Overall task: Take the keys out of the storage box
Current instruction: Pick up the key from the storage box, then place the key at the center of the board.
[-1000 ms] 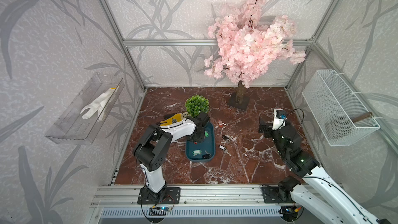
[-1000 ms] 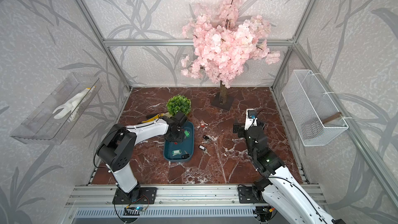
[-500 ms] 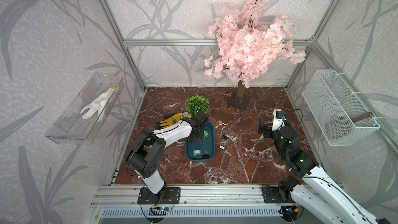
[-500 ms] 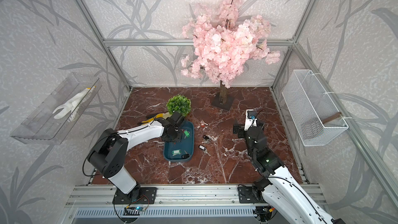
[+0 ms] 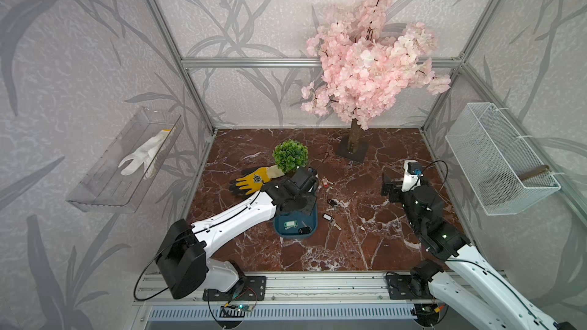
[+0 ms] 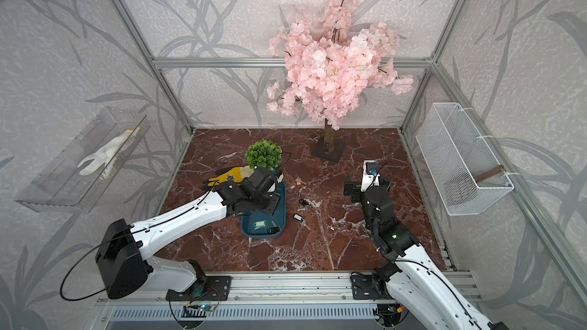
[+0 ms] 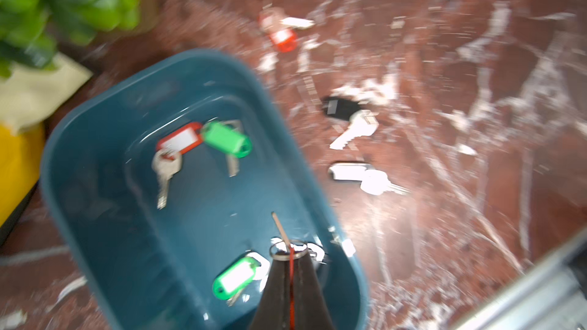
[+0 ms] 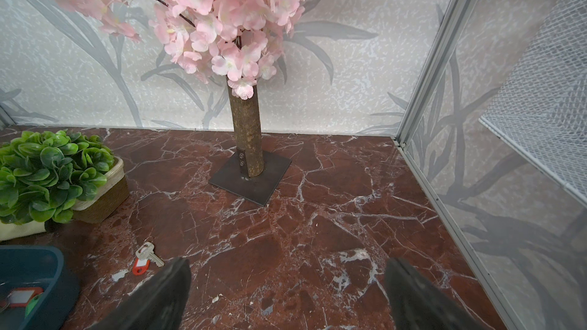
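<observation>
The left claw (image 7: 289, 253), just pinched shut on a ringed key (image 7: 280, 228) over the storage box (image 7: 95, 217), looks set to lift it out while other keys (image 7: 179, 141) wait inside; the right claw (image 8: 287, 261) hangs spread.

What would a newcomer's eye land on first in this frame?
The big pink blossom tree standing at the back of the marble table. Then the left gripper over the teal storage box, jaws shut on a key ring, and loose keys scattered on the marble beside the box.
</observation>
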Controlling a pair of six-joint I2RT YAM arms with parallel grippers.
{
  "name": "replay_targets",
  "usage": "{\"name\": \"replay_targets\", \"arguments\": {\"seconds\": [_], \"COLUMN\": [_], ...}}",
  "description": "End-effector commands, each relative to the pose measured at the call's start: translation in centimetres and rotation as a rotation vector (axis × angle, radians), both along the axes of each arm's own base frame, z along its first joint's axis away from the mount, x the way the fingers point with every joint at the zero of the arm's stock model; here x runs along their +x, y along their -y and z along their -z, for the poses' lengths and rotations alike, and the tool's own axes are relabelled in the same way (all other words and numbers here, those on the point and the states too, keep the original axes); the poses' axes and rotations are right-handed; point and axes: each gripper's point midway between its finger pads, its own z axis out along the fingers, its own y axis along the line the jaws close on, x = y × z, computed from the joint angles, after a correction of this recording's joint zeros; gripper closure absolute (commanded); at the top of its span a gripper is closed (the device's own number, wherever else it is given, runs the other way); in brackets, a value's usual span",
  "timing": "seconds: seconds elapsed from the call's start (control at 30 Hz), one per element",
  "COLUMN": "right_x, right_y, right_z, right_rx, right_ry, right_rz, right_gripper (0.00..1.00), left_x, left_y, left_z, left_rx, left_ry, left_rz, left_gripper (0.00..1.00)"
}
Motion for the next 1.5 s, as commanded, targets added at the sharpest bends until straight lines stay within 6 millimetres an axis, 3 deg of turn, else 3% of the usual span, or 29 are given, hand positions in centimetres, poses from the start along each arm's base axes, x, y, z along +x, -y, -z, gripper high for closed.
{"name": "replay_targets", "arguments": {"seconds": [0.0, 0.1, 0.3, 0.53, 0.93, 1.47], "right_x": [0.3, 0.4, 0.6, 1.1, 1.5, 1.5], "right_y": [0.2, 0.2, 0.1, -0.3, -0.6, -0.2], "right_z": [-0.6, -0.8, -1.1, -1.1, -1.2, -1.5], "right_rx": [0.006, 0.011, 0.009, 0.011, 0.017, 0.001], "right_ry": [0.033, 0.042, 0.048, 0.047, 0.048, 0.051], "right_rz": [0.014, 0.018, 0.019, 0.011, 0.006, 0.014], "right_gripper": [0.01, 0.01, 0.01, 0.01, 0.01, 0.01], "left_x": [-2.1, -4.0, -7.5, -10.5, -10.3, -10.1], "left_y": [2.5, 4.1, 5.9, 5.9, 5.9, 5.4], "left_z": [-2.4, -2.3, 0.3, 3.6, 5.4, 9.1], "left_rx": [-0.044, -0.056, -0.029, 0.024, 0.018, 0.202], "left_ry": [0.039, 0.020, -0.079, -0.186, -0.205, -0.267], "left_rz": [0.170, 0.261, 0.378, 0.427, 0.436, 0.561], "left_gripper": [1.00, 1.00, 1.00, 1.00, 0.99, 0.99]}}
